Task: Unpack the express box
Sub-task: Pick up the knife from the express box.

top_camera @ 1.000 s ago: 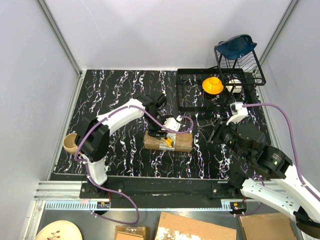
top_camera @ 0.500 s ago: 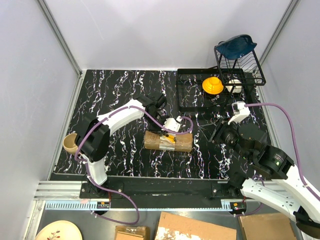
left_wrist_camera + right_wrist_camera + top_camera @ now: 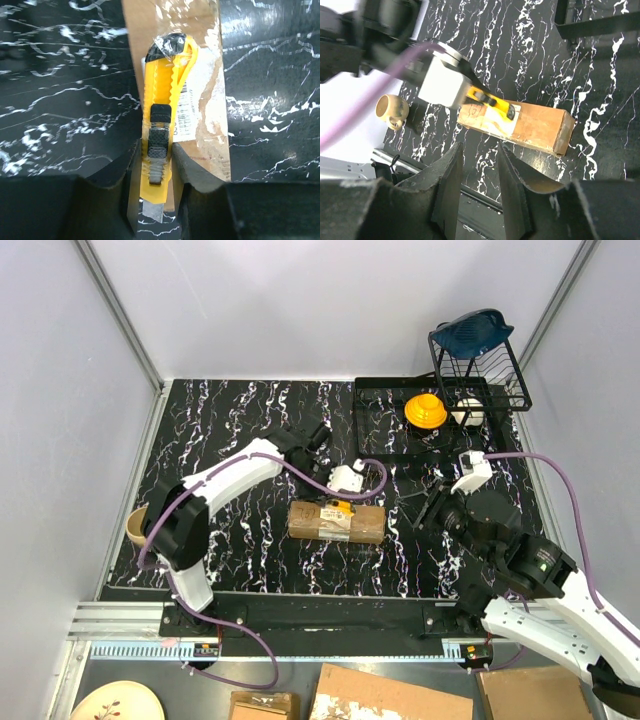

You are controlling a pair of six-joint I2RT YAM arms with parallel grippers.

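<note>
Left gripper [image 3: 155, 150] pinches the utility knife [image 3: 167, 85] lengthwise over the taped top of the express box [image 3: 212, 110], presumably to slit it.

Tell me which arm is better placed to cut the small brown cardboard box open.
Left. The left gripper holds the yellow-and-black plastic utility knife over the taped brown cardboard box; the right gripper hangs open and empty.

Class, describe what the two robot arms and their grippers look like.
The left arm and right arm share white links, black round joints and a purple cable running to a white wrist block. The left gripper and right gripper each have two black fingers.
</note>
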